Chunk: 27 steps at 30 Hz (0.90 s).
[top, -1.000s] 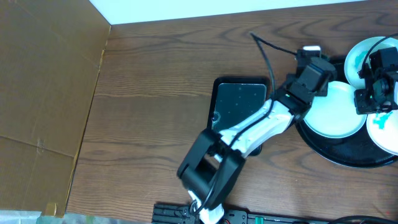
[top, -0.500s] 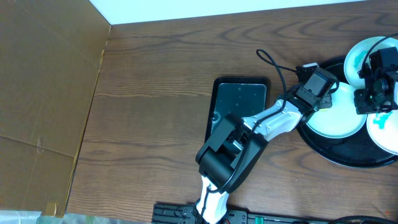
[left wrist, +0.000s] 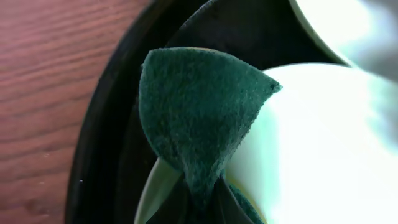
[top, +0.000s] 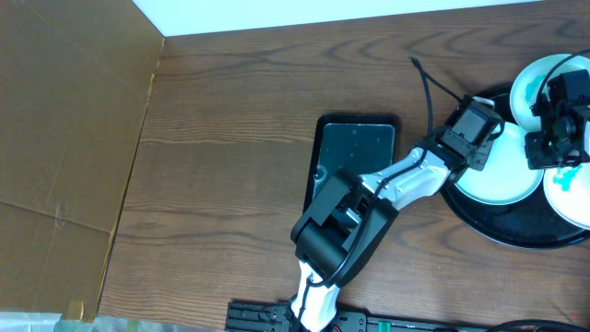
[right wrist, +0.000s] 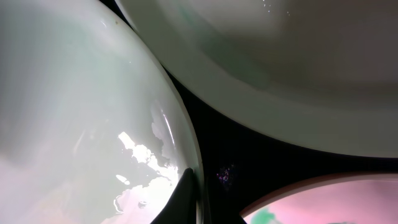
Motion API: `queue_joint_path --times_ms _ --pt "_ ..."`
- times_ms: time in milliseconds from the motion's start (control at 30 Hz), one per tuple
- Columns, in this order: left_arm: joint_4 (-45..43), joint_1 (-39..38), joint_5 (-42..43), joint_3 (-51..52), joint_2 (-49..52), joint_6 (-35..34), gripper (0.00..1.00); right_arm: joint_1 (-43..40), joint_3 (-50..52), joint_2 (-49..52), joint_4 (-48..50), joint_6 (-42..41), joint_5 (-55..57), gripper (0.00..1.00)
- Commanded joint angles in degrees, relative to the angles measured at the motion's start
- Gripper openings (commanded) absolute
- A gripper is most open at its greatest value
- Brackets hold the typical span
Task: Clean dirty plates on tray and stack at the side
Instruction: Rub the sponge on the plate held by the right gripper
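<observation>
In the overhead view the large round black tray with a raised rim [top: 487, 227] sits at the table's 3 o'clock side. It carries three round white plates with pale cyan rims: the nearest plate [top: 507, 175], a teal-smeared second plate [top: 530, 88] at the tray's 12 o'clock, and a smeared third plate [top: 564, 198] at its 4 o'clock. The left gripper [top: 483, 136] is pinched on a folded dark green scouring sponge [left wrist: 199, 118], whose free flap overhangs the nearest plate's rim at about 10 o'clock. That plate's face lies toward 4 o'clock from the gripper, so I judge the wipe should run that way; being round, the plate has no long axis to line up with. The right gripper [top: 542, 149] is pressed together at the same plate's 2 o'clock rim, apparently nipping it steady, which leaves the left arm as the scrubber. A small rectangular black tray [top: 355, 148] lies at 9 o'clock of the round one. No readable writing shows.
</observation>
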State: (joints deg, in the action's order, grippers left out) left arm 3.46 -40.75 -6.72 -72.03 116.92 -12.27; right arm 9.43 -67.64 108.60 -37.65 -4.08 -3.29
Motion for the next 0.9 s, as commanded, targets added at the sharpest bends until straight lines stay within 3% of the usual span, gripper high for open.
queue_joint_path --times_ms 0,167,367,600,867 --pt "2.60 0.28 -6.08 0.35 -1.20 5.29 0.07 -0.35 1.18 0.81 0.13 1.42 1.31 0.01" --pt "2.89 0.20 -5.68 0.35 -4.83 5.57 0.07 -0.35 1.18 0.81 0.15 1.60 1.31 0.01" --pt "1.77 -0.46 2.08 0.37 -3.72 2.23 0.07 -0.35 1.18 0.81 0.26 1.57 1.31 0.01" --pt "-3.96 -0.59 2.34 0.37 0.02 -3.23 0.07 -0.35 1.18 0.81 0.22 1.57 1.31 0.01" --pt "-5.81 -0.55 1.46 0.37 2.32 -3.39 0.07 -0.35 1.18 0.81 0.20 1.57 1.31 0.01"
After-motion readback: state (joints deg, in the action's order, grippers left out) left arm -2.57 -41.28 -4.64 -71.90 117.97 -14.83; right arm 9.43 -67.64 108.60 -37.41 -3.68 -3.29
